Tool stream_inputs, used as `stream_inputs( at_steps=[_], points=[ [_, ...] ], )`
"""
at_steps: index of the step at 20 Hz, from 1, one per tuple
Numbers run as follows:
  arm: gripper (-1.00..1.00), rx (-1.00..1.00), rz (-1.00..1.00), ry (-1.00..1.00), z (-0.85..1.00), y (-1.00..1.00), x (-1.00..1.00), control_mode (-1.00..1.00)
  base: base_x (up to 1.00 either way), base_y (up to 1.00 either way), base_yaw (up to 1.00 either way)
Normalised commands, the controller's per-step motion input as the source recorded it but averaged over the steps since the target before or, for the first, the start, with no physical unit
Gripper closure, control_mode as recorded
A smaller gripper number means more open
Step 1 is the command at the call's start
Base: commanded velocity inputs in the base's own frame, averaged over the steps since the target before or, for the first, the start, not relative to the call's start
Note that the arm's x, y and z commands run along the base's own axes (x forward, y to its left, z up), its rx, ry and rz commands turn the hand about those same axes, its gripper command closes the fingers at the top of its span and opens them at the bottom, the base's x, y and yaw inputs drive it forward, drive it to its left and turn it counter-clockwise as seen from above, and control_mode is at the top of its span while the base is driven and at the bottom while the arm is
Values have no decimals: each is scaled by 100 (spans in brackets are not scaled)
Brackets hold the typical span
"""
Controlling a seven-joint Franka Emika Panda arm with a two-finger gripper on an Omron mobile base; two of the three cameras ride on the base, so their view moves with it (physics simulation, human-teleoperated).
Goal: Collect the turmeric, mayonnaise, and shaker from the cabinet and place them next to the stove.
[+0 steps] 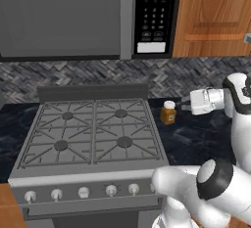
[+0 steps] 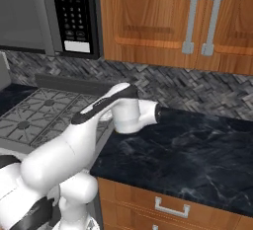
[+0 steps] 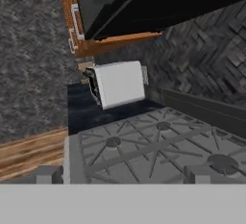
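The turmeric, a small amber jar with a pale lid, stands upright on the dark counter just right of the stove. My gripper hovers beside it on the right, slightly higher, pointing left, and holds nothing. In the hand view both finger tips sit far apart at the bottom, so the gripper is open and looks across the stove's grates. The mayonnaise and the shaker are out of view. In the right base view my own arm covers the jar.
A microwave hangs above the stove. Panelled wooden cupboards hang over the dark marble counter, which stretches right. A white toaster stands on the counter beyond the stove's far side.
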Motion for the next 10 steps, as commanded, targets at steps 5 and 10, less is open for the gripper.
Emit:
stream_inputs(
  at_steps=[5, 10],
  points=[
    [-100, 0, -22, 15, 53, 24, -59, -100, 0, 0, 0],
    [-100, -2, -27, 17, 32, 30, -66, -100, 0, 0, 0]
  ],
)
